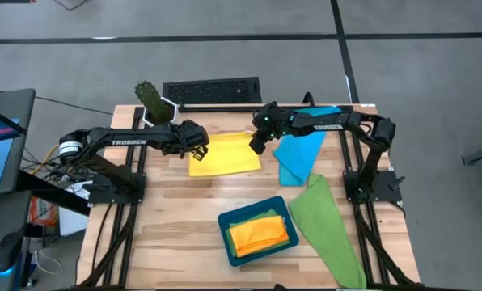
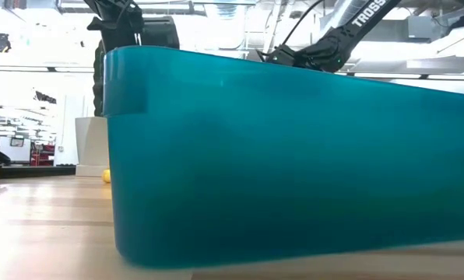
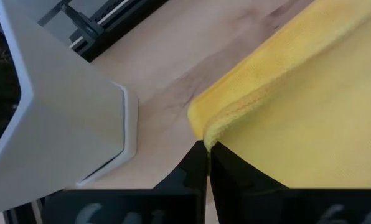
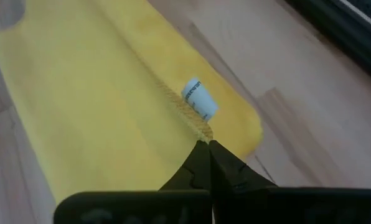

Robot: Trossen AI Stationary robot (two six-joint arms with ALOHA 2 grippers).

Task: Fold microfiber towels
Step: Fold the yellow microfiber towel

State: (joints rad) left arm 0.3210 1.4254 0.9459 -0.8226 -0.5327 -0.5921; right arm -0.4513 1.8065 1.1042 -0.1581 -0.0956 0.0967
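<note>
A yellow towel [image 1: 225, 153] lies on the wooden table's far middle, one layer folded over another. My left gripper [image 1: 199, 150] is shut at its left edge and my right gripper [image 1: 257, 145] is shut at its right far corner. A blue towel [image 1: 299, 153] lies to the right of it. A green towel [image 1: 326, 226] lies at the near right. An orange towel [image 1: 261, 234] rests folded on another green one [image 1: 249, 214] in the teal tray [image 1: 227, 242]. My left gripper pinches a corner of the yellow towel's stitched edge [image 3: 211, 135] between its two fingertips [image 3: 192, 167], slanting down from the table's left. The upper layer is held raised off the table. My right gripper pinches the upper layer's corner [image 4: 201, 129], by the white label [image 4: 200, 99], between its two fingertips [image 4: 226, 163]. It slants down from the table's right. The lower layer [image 4: 235, 118] shows past that edge and lies flat on the table.
A white pot [image 1: 158, 113] with a green plant [image 1: 148, 93] stands just behind my left gripper, close to it in the left wrist view [image 3: 61, 112]. A dark textured panel lies beyond the table's far edge. The teal tray [image 2: 294, 155] fills the low view.
</note>
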